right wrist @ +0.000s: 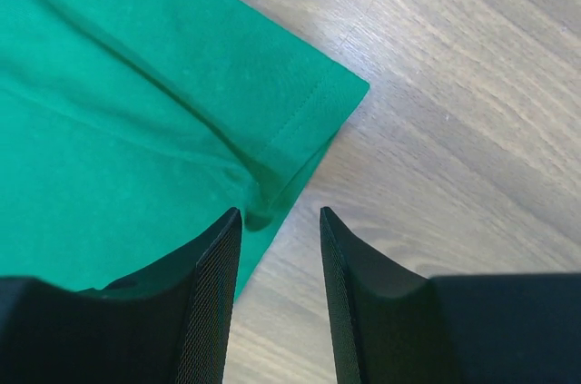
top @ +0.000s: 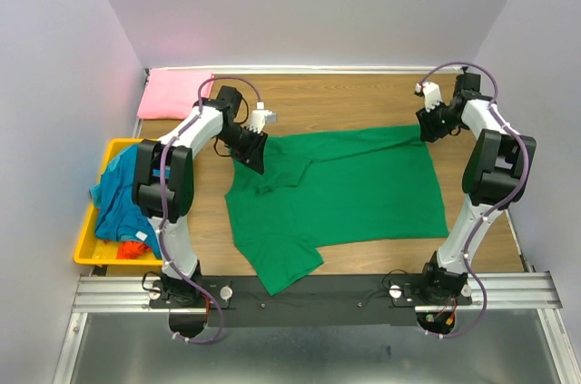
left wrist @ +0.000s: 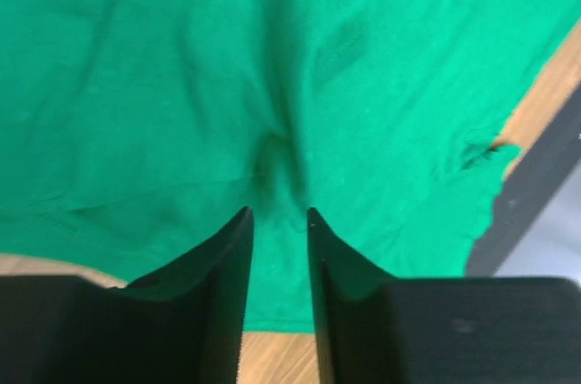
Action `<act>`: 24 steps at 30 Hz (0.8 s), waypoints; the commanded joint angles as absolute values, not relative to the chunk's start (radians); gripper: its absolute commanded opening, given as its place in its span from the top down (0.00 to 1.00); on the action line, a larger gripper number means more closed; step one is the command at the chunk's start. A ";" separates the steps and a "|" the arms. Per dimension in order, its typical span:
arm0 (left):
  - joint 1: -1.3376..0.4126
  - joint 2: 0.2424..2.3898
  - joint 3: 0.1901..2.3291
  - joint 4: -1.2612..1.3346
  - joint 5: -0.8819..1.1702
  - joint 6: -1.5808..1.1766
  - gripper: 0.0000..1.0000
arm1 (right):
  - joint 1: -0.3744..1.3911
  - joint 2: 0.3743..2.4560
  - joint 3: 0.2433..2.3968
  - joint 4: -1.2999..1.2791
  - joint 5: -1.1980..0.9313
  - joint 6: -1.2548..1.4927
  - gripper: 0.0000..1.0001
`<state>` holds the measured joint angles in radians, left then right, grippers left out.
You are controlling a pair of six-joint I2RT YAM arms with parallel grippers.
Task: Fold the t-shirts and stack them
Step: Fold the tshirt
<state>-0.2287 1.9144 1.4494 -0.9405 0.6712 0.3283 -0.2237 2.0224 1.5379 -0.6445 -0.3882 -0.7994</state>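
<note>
Green t-shirt (top: 345, 193) spread across the wooden table (top: 363, 93), my two pincers at its far edge.
The pink t-shirt (top: 175, 93) lies folded in the far left corner. The teal-blue t-shirt (top: 113, 193) spills over the yellow bin (top: 86, 252), with an orange-red one (top: 134, 250) under it. My left pincer (left wrist: 278, 211) stands parted over a puckered crease. My right pincer (right wrist: 280, 211) stands parted at the hem corner, gripping nothing.

green t-shirt (top: 345, 189): soft matt knit cloth, stitched hem; table (top: 363, 98): smooth wood-grain top; fingers (right wrist: 213, 302): matt black plastic, finely ribbed inner faces; bin (top: 83, 248): glossy yellow plastic
</note>
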 commanded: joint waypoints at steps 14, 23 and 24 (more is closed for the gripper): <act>-0.638 1.759 1.414 -0.638 0.236 0.496 0.39 | -0.192 1.990 1.605 -0.764 -0.517 -0.500 0.67; -0.690 1.916 1.459 -0.661 0.109 0.482 0.37 | -0.184 2.066 1.618 -0.732 -0.411 -0.471 0.57; -0.692 1.934 1.468 -0.670 0.110 0.482 0.37 | -0.184 2.072 1.618 -0.732 -0.404 -0.475 0.56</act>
